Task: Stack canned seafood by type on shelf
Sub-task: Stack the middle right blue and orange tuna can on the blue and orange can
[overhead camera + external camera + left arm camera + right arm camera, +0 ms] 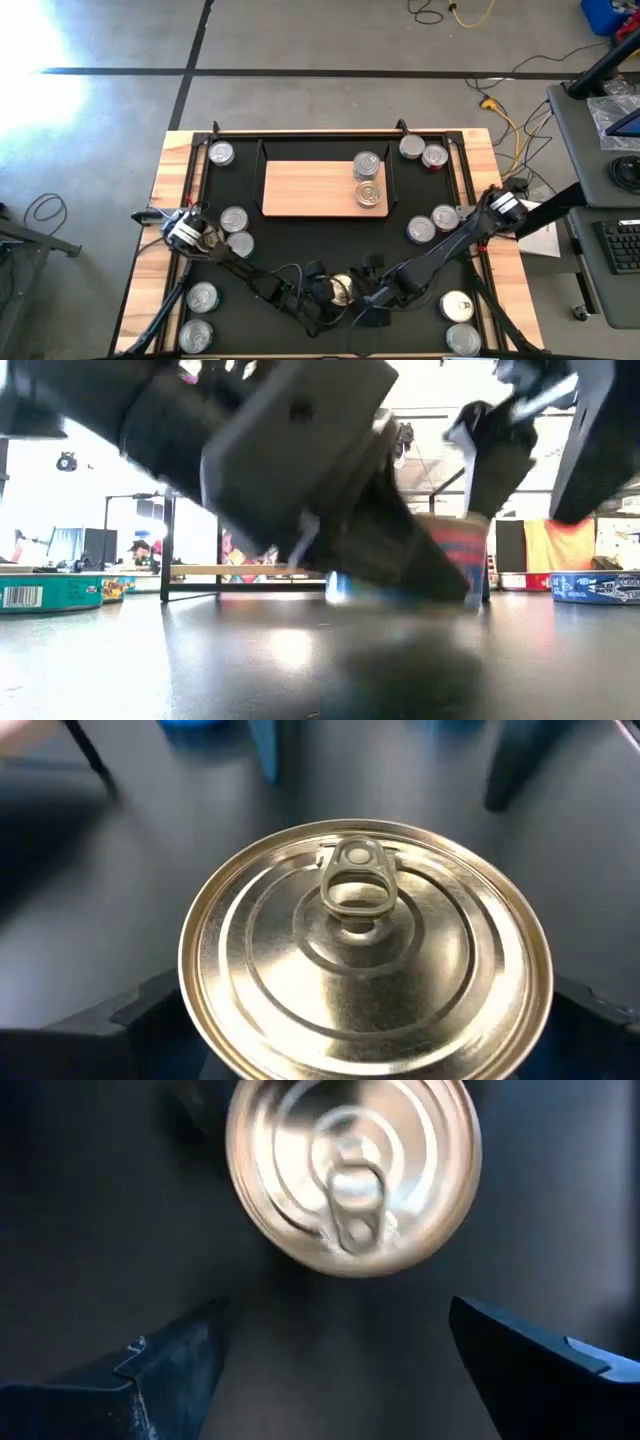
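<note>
A gold-topped can (365,950) with a pull tab sits between the fingers of my left gripper (322,296), near the middle of the black mat's near edge. In the low view this can (458,555) shows a reddish and blue side. My right gripper (335,1370) hangs open above the can, nothing between its fingers. The shelf (300,195), a light wood board, lies at the mat's far middle. One silver-topped can and one gold-topped can stand on its right end. My left gripper pinches the can by two opposite sides (195,1015) between its two fingers; the can's rim hides the contact itself. The fingers come from the table's left, slanting down. The can stays top up and, in the low view, looks a little clear of the mat.
Several loose cans lie on the mat: by the far left corner (221,153), far right (411,147), left of the shelf (233,218), right of it (421,229), and in both near corners (202,296) (457,306). The shelf's left part is bare wood.
</note>
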{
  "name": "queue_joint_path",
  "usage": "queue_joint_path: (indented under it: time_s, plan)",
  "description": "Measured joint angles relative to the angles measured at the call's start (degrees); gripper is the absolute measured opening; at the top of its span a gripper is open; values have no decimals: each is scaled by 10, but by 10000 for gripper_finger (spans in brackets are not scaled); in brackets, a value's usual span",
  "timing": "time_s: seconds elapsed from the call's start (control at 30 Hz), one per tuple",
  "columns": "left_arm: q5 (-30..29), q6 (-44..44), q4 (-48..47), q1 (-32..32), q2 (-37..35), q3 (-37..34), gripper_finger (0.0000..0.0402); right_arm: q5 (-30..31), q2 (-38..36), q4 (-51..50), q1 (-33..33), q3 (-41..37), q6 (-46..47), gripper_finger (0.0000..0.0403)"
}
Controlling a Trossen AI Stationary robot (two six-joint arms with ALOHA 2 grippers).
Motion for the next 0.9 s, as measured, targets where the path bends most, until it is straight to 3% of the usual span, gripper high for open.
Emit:
queue_joint_path:
  time_s: [0.27,0.47,0.77,0.9]
  plan:
    - [20,1,-115,11,-72,57,378,33,-125,-81,-1,38,-4,365]
    - [19,-4,-199,61,-140,79,377,45,-229,-82,-34,36,4,365]
    - [34,19,-283,164,-168,127,378,-20,-321,-83,-166,36,-60,365]
    - [70,32,-281,209,-168,126,379,-47,-331,-87,-234,36,-110,365]
